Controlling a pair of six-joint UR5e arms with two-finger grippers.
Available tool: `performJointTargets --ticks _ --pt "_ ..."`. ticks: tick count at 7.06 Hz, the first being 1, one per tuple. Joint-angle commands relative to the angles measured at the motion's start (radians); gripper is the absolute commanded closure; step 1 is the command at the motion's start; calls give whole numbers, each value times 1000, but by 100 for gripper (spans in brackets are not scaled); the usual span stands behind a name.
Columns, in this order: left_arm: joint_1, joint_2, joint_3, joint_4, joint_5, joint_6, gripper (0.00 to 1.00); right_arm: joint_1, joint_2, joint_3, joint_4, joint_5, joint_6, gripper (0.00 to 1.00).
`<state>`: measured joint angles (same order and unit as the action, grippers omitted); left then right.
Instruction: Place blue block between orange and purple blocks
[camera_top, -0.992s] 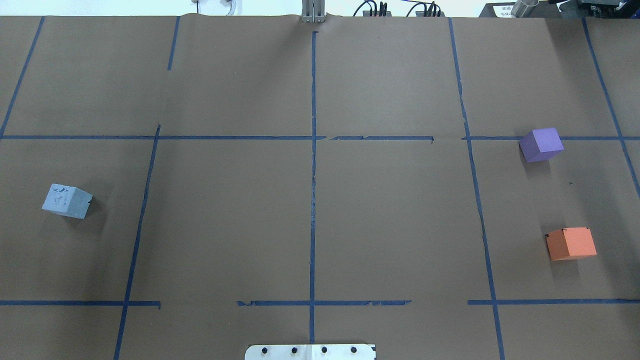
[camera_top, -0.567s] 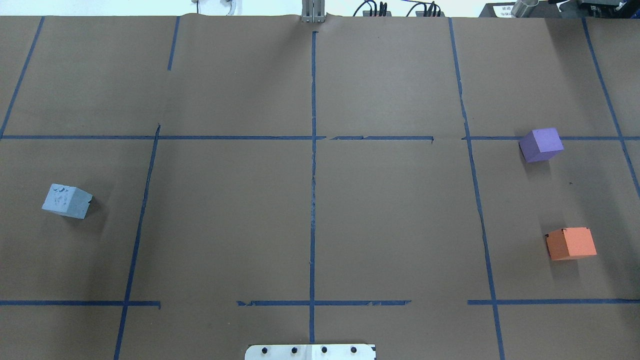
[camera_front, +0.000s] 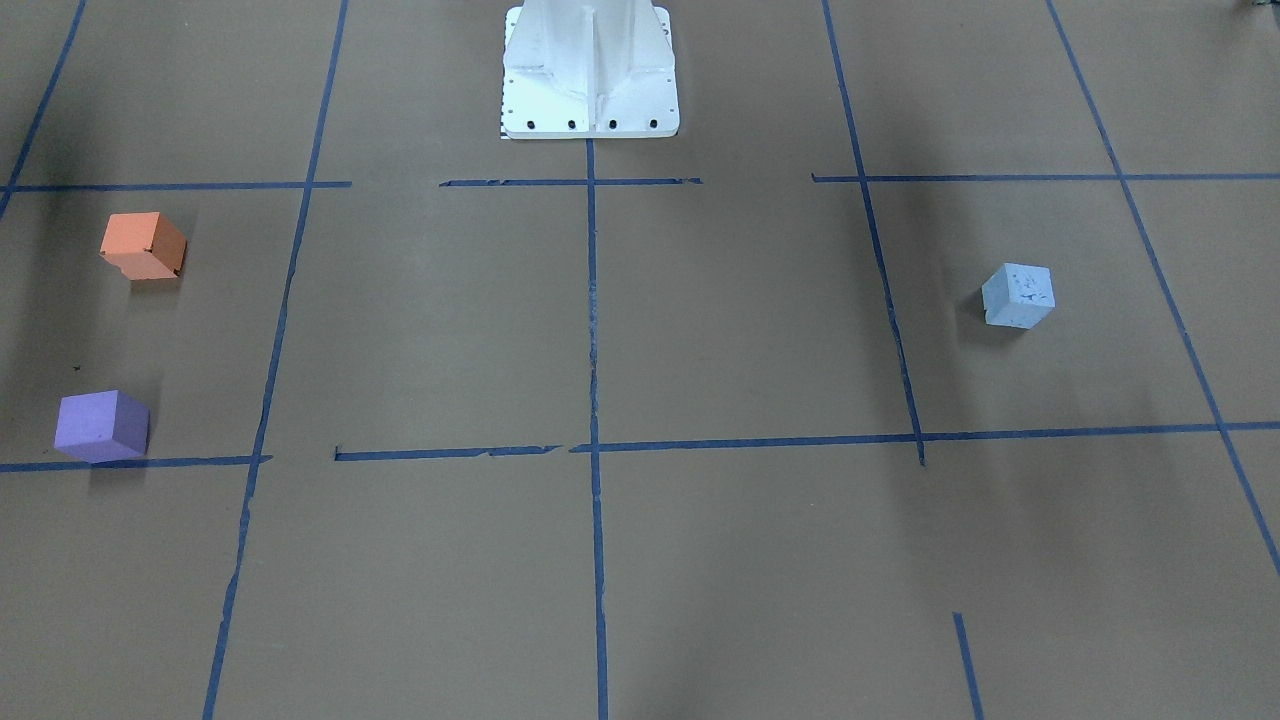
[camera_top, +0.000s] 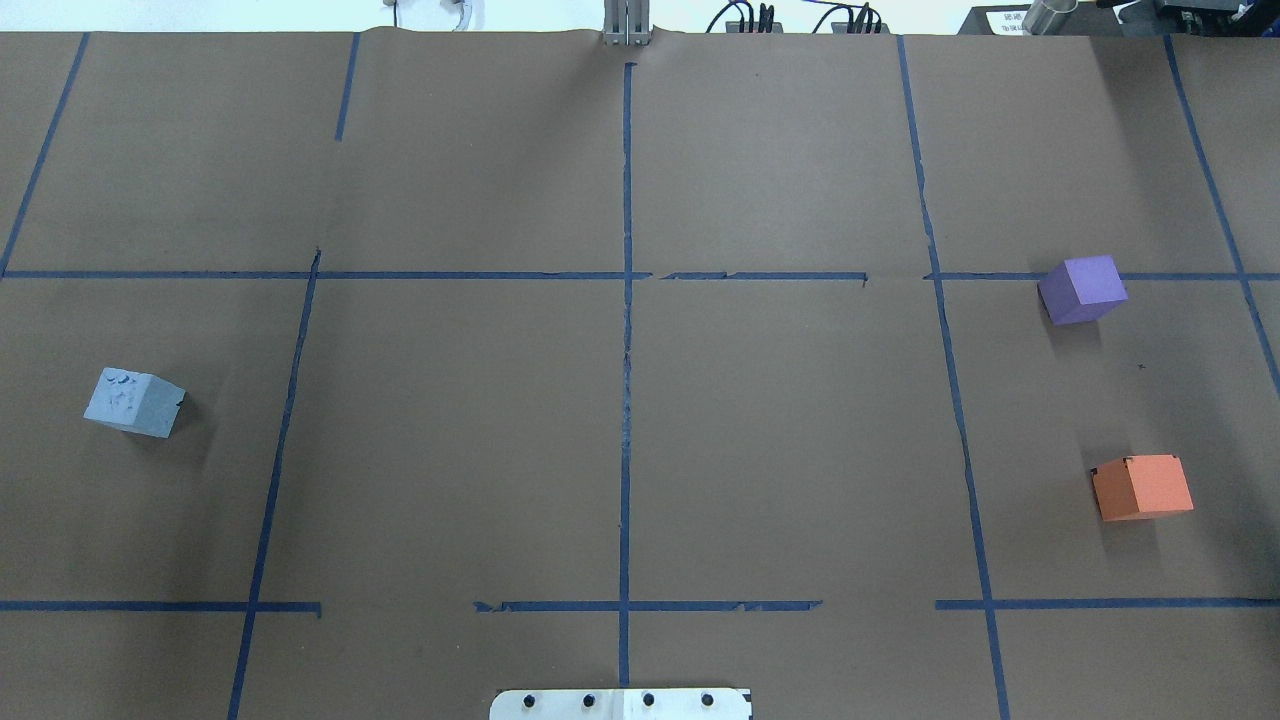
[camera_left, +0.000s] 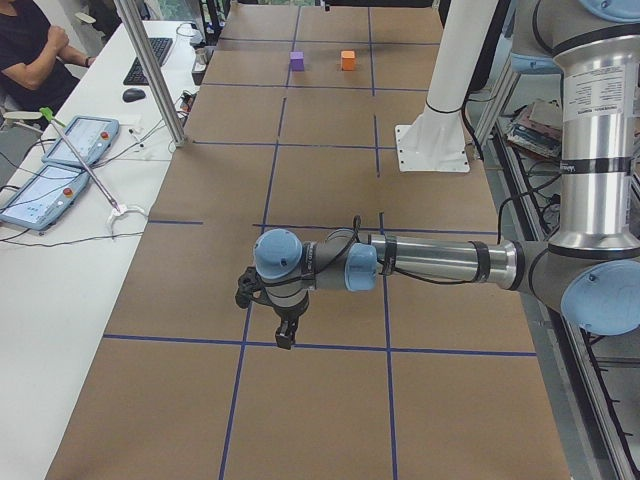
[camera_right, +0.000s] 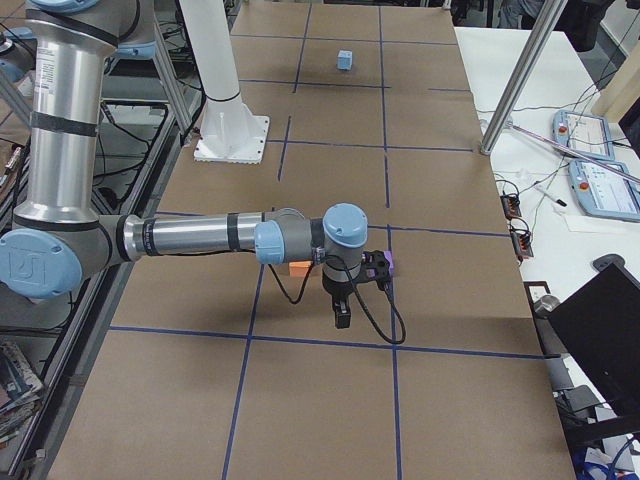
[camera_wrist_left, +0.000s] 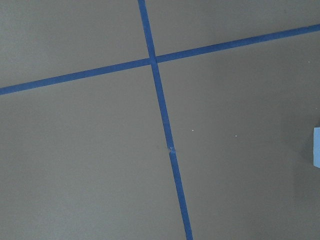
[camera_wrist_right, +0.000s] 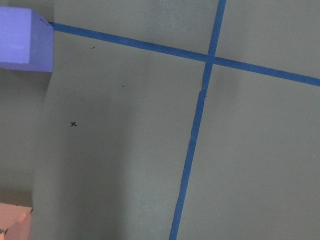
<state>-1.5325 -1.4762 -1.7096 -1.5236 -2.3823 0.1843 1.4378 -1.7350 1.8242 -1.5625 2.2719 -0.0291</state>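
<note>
The brown paper-covered counter (camera_top: 450, 440) is divided by blue tape lines (camera_top: 626, 400). The light blue foam cube (camera_top: 133, 402) rests alone near the counter's left edge, about midway between the near and far edges.

The purple foam cube (camera_top: 1082, 289) and the orange foam cube (camera_top: 1142, 487) rest near the right edge, well apart from the blue cube. The purple cube is toward the far edge and sits on a tape line. The orange cube is toward the robot's edge. Bare counter separates the two.

The left gripper (camera_left: 285, 338) hangs above the counter's left end, pointing down. The right gripper (camera_right: 342, 318) hangs above the right end, beside the purple and orange cubes. Whether either gripper's jaws are spread or pressed together cannot be told.
</note>
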Motion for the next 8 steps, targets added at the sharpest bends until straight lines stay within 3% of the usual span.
performJointTargets --ticks 1,2,4,5,6,7,8 --pt "52 1 1 -24 -3 -3 0 -2 0 6 -1 0 6 0" --pt "92 -1 2 -27 -62 -50 0 -2 0 7 -1 1 6 0" --pt "237 -13 -1 -210 -72 -301 0 -4 0 7 -2 3 5 0" --pt "321 -13 2 -327 -37 -523 0 -4 0 9 -1 3 5 0" --pt "447 -10 1 -475 95 -737 0 -4 0 15 -1 3 5 0" --pt "554 -12 1 -568 139 -904 0 -4 0 15 -1 3 5 0" --pt "610 -13 -24 -582 191 -949 0 -4 0 17 -1 3 5 0"
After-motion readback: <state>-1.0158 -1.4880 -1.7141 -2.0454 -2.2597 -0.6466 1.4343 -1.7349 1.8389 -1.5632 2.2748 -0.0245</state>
